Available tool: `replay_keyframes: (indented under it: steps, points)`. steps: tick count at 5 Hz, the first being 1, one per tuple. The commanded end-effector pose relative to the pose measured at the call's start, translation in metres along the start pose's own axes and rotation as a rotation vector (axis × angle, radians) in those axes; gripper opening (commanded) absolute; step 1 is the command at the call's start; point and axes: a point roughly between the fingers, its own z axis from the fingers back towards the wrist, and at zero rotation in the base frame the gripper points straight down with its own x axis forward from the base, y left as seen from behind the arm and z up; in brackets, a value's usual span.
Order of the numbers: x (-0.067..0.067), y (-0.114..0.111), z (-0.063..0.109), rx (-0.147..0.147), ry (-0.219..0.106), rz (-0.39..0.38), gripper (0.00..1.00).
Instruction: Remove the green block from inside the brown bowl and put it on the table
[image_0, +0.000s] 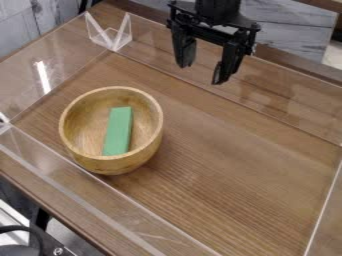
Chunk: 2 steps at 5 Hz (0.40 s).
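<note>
Green block (118, 133), a small flat elongated bar of plain, solid colour, lies inside the brown bowl (103, 154), on the bowl's floor; its straight edges and squared ends stand out against the curved wood around it, and its long side runs roughly from the near part of the bowl towards the far part. The bowl is round and light tan, with a thick, smooth rim and a pale wooden interior; it sits on the left of the view, upright on the table (227, 170). Nearer than the bowl, at the bottom left corner, dark cables (30, 232) curve in loops beyond the tabletop's edge. The table is broad, flat and brown, its wood grain showing as fine streaks; clear acrylic walls stand along its edges, glossy and see-through. Farther back, well apart from the bowl, the black gripper (210, 76) hangs over the tabletop; it is angular and jointed, its two dark fingers spread wide with bare wood visible between them, holding nothing. Behind it, a pale surface with grey streaks shows past the far edge.
</note>
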Motion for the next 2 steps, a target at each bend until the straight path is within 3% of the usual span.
replay_keyframes:
  steps: [1,2]
  points:
    - [-0.006,0.011,-0.003,-0.001,0.005,0.019,1.00]
    - [-0.041,0.047,-0.031,0.000,0.055,0.084,1.00]
